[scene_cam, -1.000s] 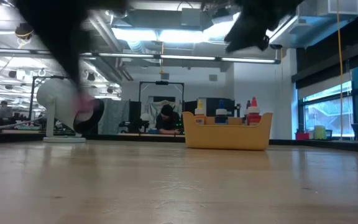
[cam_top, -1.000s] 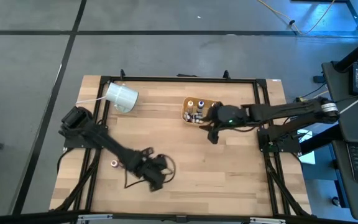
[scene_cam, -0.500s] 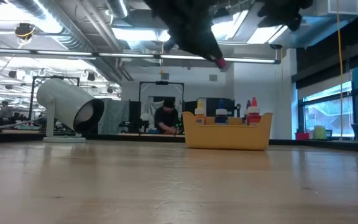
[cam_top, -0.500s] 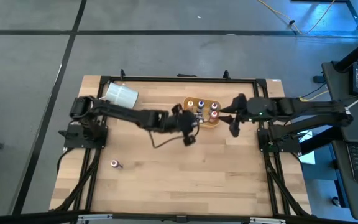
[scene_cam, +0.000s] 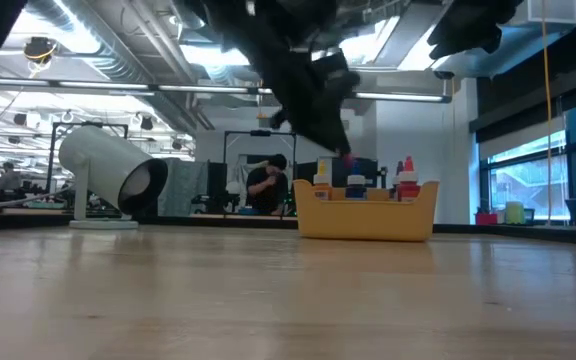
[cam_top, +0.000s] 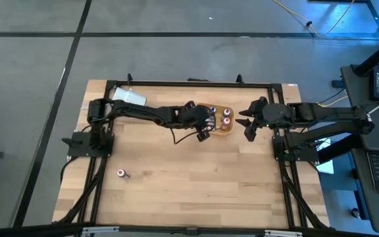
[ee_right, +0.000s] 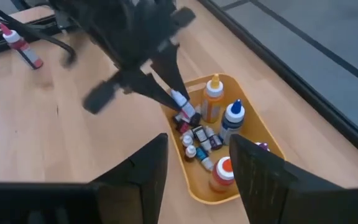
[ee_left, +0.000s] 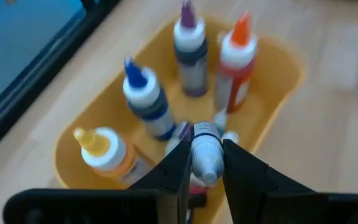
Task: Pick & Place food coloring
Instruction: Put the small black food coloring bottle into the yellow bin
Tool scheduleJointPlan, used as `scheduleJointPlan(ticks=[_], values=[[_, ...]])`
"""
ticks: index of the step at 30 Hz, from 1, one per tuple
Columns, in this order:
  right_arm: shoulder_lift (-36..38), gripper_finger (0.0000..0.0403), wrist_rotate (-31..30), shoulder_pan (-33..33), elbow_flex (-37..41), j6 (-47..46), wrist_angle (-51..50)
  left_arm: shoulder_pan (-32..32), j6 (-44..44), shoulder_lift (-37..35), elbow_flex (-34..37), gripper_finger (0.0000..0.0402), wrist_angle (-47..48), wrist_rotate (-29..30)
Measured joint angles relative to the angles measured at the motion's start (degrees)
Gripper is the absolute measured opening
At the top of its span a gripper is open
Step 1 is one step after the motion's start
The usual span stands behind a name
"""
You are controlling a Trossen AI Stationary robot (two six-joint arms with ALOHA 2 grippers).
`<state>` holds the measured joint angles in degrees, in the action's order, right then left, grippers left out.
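Yellow-orange plastic makes the tray, and it sits on the wooden table toward the back. Many small food coloring bottles stand or lie in it: an orange-tipped one, a purple-tipped one, a blue-tipped one and a yellow-capped one. The left gripper hangs right over the tray with a tiny white vial pinched between its two dark fingers, tip pointing up, away from the pile of vials below. The right gripper waits beside the tray on the other side, and its fingers stand apart with nothing in them. One more little bottle with a red cap lies alone on the table, well apart from the tray, near the left side. These bottles look very light, small and smooth, so they may slip or roll. I think the best place to grab one is around its round middle, not the thin pointy tip. A big white tube lies on its side at the table's back corner.
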<state>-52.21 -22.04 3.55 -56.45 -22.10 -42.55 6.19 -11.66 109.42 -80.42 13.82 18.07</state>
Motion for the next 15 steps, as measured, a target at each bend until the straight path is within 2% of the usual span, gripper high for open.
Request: scheduleJointPlan(ticks=[15], values=[[-0.2, 0.0173, 0.1, 0.0, 0.0, 0.1, -0.3, 1.1, 2.4, 6.0, 0.0, 0.0074, 0.4, -1.2]])
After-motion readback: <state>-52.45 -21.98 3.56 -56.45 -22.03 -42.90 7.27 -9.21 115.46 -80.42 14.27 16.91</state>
